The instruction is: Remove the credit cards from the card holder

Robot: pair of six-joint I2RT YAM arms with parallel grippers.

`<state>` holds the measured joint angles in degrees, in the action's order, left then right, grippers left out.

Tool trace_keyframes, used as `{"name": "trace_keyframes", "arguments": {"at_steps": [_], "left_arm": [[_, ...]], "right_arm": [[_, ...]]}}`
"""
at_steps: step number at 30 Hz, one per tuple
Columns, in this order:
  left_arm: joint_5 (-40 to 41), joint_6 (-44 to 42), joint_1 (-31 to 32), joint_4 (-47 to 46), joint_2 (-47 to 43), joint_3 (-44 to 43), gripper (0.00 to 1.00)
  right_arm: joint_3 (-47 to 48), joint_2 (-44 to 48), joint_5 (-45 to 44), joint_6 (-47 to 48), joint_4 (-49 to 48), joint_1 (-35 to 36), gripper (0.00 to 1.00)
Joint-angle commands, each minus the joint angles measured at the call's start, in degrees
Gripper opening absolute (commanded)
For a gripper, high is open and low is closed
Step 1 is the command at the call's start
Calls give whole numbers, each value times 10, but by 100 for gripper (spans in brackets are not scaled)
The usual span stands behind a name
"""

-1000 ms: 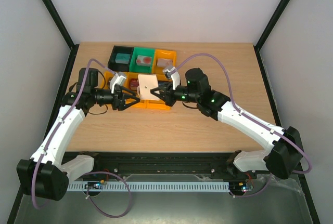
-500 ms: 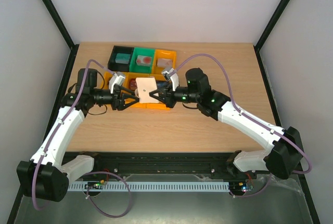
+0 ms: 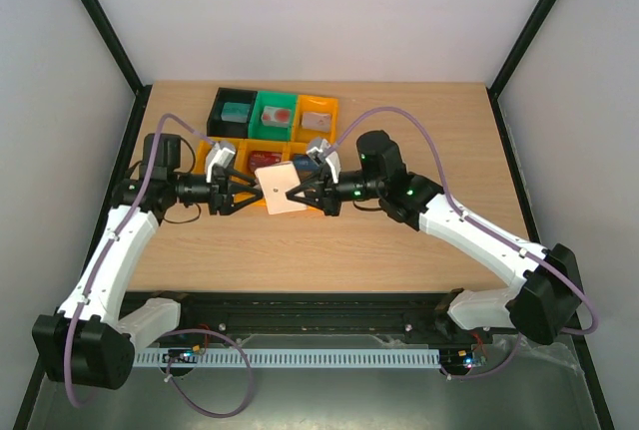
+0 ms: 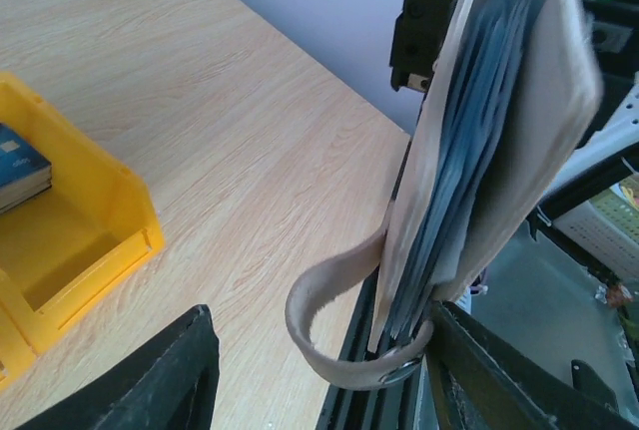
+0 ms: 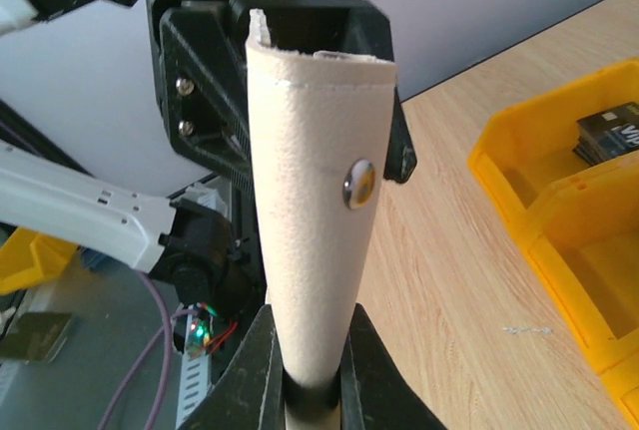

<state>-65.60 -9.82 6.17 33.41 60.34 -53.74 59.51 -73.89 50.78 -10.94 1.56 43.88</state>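
Top camera looks down from behind; opposed wrist cameras both closely face the card holder (image 4: 489,151)

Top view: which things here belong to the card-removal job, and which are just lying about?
Job:
tan-beige folding card holder
right gripper, shut on it
left gripper, open at its opposite edge
credit cards: not clearly visible

Lying about:
black plastic bin
green plastic bin
orange plastic bin
yellow plastic bin
Some hold small items.

No legible text, brand or number appears in any view. White lettering on a dark card (image 5: 611,131) in a yellow bin (image 5: 519,201) is cut off by the frame edge, too partial to read.
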Motion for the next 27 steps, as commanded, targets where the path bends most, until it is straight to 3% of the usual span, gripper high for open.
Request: {"name": "trace_keyframes", "arguments": {"at_steps": [1,11,27], "left_arm": [[-49,-69,-12,54,-11,-29,58],[-50,-38,-12,27,-11,-16,51],[-80,-5,23,-6,-5,-5,58]], "right_arm": [[24,25,53,46,30,3,2],[19,29,108,31,7,3,2],[9,-19,90,-68,-128,5,2]]}}
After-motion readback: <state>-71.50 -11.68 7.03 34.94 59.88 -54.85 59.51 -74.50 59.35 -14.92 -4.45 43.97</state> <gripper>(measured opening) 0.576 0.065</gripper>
